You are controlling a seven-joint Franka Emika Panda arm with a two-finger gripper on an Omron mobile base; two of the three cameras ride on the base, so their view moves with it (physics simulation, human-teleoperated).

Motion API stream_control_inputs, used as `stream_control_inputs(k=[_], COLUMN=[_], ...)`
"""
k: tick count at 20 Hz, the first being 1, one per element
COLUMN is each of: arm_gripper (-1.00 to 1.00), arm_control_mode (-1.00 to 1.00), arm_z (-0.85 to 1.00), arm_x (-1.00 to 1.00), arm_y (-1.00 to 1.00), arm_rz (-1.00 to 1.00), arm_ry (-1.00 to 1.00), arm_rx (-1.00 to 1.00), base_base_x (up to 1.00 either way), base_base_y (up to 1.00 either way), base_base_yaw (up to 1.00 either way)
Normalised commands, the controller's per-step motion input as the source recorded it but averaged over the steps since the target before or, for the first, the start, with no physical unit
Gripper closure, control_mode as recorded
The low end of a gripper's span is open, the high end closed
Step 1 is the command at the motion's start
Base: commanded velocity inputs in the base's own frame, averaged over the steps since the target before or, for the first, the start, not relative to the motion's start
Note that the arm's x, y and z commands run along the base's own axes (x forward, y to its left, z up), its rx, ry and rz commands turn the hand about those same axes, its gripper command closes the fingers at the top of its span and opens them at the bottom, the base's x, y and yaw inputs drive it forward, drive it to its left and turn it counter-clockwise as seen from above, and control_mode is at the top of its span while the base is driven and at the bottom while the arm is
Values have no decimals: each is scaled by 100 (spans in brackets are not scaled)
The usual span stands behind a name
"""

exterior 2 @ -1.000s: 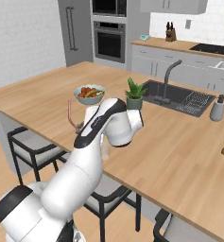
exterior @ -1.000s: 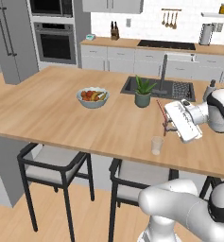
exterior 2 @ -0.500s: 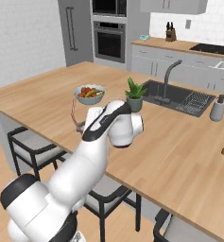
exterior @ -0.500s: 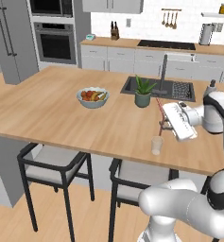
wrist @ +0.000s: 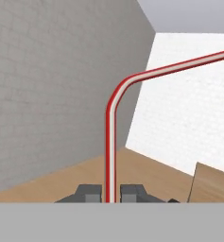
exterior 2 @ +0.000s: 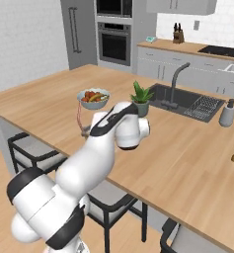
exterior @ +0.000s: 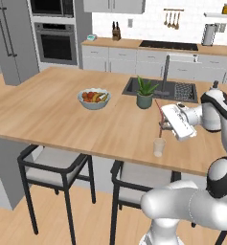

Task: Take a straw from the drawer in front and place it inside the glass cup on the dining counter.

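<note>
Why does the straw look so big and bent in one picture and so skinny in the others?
Hand view: the camera sits right by the gripper, so the straw looms large and sharp, its bend clear. Left base view: seen from farther off, the straw is a thin reddish line above the cup. Right base view: the straw is faint, slightly blurred.
</note>
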Motion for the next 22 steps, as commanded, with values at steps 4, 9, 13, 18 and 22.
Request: stream_control_inputs(k=[4, 9, 13, 18, 22], arm_gripper=[100, 100, 100, 100, 100], arm_control_mode=[-100, -100, -100, -100, -100], arm_z=[-7, -5, -10, -7, -5], arm_x=[2, 15, 19, 12, 10], arm_y=[0, 0, 0, 0, -2], arm_rz=[0, 0, 0, 0, 0], arm_ry=[0, 0, 3, 0, 1], arm_rx=[0, 0, 0, 0, 0], base_base_x=[0, 0, 0, 0, 0], base_base_y=[0, 0, 0, 0, 0], base_base_yaw=[0, 0, 0, 0, 0])
